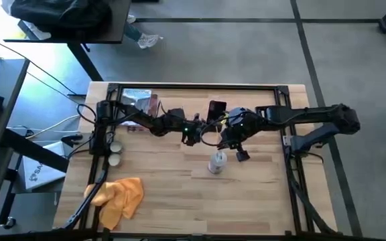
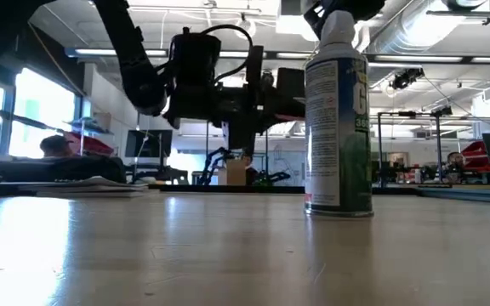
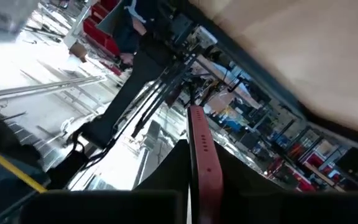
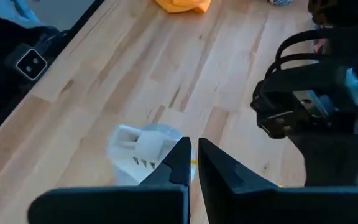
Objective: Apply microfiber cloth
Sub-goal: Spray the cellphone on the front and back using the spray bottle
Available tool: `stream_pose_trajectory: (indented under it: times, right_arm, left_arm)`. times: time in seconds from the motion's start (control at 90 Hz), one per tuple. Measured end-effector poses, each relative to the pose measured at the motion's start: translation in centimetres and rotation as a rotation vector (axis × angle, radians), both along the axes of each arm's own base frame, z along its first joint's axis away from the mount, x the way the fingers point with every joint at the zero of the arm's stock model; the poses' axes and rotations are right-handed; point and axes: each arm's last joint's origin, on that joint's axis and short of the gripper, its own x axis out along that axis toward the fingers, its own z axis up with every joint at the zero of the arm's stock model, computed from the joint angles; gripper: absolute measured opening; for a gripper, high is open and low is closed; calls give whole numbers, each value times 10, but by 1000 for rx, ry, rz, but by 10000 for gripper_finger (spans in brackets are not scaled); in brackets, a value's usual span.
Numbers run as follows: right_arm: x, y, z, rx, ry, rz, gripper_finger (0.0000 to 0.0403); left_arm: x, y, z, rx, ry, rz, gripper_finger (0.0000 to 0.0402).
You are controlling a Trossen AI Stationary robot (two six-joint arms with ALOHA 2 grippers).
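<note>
Hovering above spray can (image 1: 217,162), right hand (image 4: 194,163) pressed together, left hand (image 1: 190,138) closed on a thin red item.
Could topple it reaching for far-off microfiber cloth (image 1: 120,197).

Soft orange microfiber cloth (image 1: 117,197) lies on the smooth pale wooden table (image 1: 260,194) near a glossy metal spray can (image 2: 339,115).

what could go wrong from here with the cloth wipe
1. The microfiber cloth lies at the table's near left corner, far from both grippers, so neither can wipe yet.
2. The right gripper hangs just above the upright spray can; a sideways move could tip it.
3. The left gripper appears to pinch a thin red-edged item; carrying it toward the cloth, it might slip.
</note>
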Motion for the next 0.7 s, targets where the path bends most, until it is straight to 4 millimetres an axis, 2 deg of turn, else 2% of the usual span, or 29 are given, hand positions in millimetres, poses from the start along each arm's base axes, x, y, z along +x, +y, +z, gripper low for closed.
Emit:
stream_pose_trajectory:
  times: [0.7]
  right_arm:
    - [-2, 0, 1, 8, 24, -20, 0]
  left_arm:
    - [0, -1, 3, -20, -26, -1, 12]
